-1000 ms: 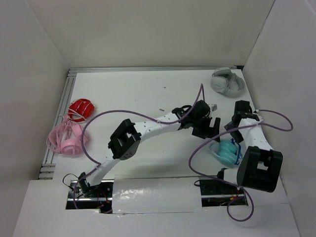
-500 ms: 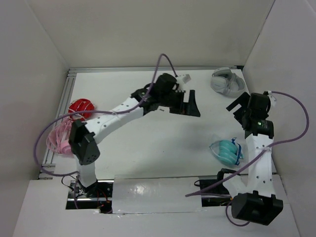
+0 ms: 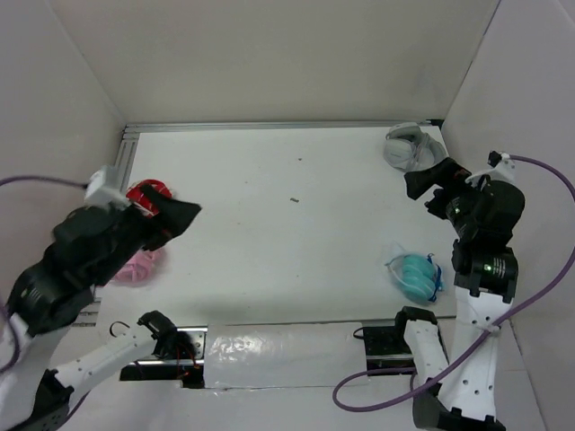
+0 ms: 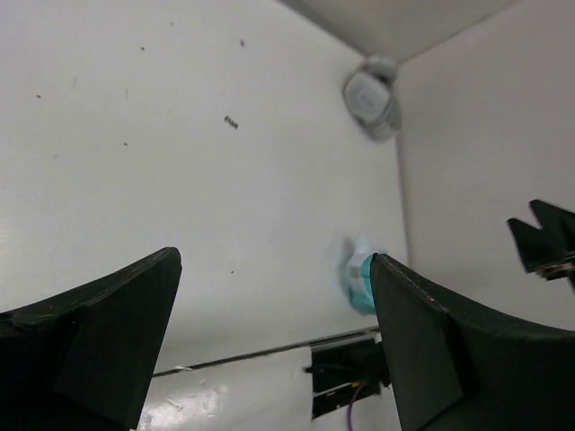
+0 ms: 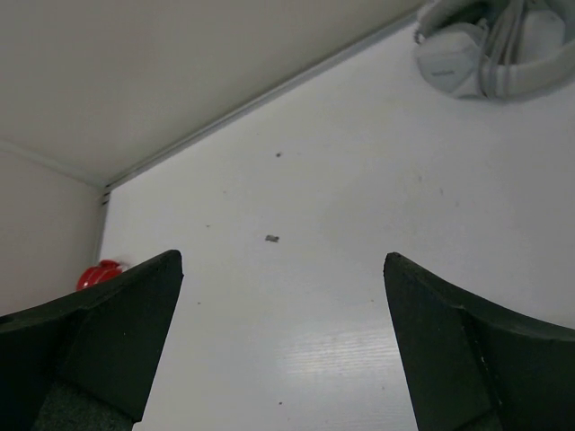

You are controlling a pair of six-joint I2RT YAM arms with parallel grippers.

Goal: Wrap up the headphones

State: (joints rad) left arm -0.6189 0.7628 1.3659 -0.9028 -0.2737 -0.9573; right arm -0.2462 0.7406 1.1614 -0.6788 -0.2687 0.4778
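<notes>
Left claw [image 4: 274, 260] and right claw [image 5: 283, 259] both open, empty; headphones [image 3: 411, 277] at 4 o'clock lie unheld, so cable [image 3: 437, 278] may spring loose.

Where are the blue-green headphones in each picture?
Top view: the teal headphones lie on the table at the lower right.
Left wrist: low, right of the middle, blurry.
Right wrist: not in it.
Shared landmark: the grey headphones, in the table's far right corner in all three views.

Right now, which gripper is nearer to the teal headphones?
Right. The right gripper hangs just beyond the teal headphones; the left gripper is far across, by the red headphones.
</notes>
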